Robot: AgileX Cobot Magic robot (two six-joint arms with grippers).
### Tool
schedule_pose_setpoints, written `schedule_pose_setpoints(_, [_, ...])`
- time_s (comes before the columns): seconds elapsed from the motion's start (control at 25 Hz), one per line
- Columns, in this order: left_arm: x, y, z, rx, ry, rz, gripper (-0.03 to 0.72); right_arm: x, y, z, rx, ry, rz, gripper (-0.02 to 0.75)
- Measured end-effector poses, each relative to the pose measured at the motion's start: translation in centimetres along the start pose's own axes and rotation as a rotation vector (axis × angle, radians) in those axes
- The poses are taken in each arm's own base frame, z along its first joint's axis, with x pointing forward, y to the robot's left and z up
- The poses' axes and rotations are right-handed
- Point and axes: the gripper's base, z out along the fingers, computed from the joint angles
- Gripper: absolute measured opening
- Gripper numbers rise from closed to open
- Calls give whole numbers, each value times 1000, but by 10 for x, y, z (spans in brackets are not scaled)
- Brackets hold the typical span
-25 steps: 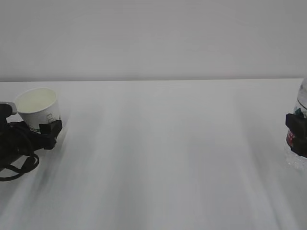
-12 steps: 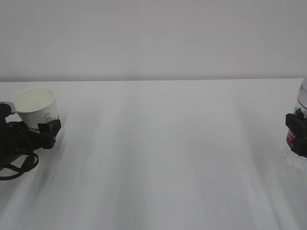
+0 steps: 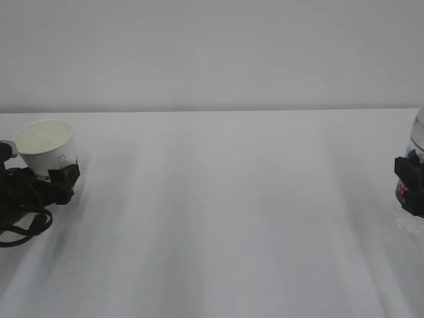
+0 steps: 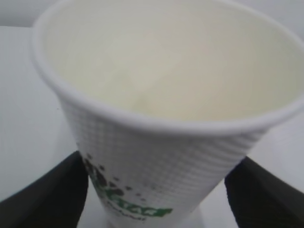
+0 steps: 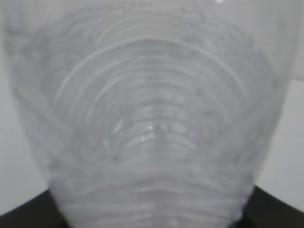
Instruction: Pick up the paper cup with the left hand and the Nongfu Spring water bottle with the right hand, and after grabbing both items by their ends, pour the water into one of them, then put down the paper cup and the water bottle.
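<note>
The exterior camera looks low across the tabletop [image 3: 225, 212] toward the back wall. Each wrist camera sits very near, behind its jaws: left shares the paper cup [image 4: 161, 114], right the water bottle [image 5: 147, 123].

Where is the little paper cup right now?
The paper cup sits at the far left of the table in the exterior view, tilted, between the left gripper's black fingers; the water bottle is at the opposite edge.

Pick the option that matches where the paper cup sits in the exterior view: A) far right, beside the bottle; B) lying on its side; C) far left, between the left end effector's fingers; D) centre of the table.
C: the paper cup stands upright at the far left, between the left end effector fingers.
</note>
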Motion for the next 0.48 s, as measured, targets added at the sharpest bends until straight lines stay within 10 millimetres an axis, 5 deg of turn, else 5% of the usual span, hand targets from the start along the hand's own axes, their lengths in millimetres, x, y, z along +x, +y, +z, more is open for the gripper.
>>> schedule_pose_setpoints(0.2, [0,0,0,0,0,0,545,0,0,0,0,0,0,432])
schedule_pose_setpoints(0.48, [0,0,0,0,-1,0,526,0,0,0,0,0,0,431])
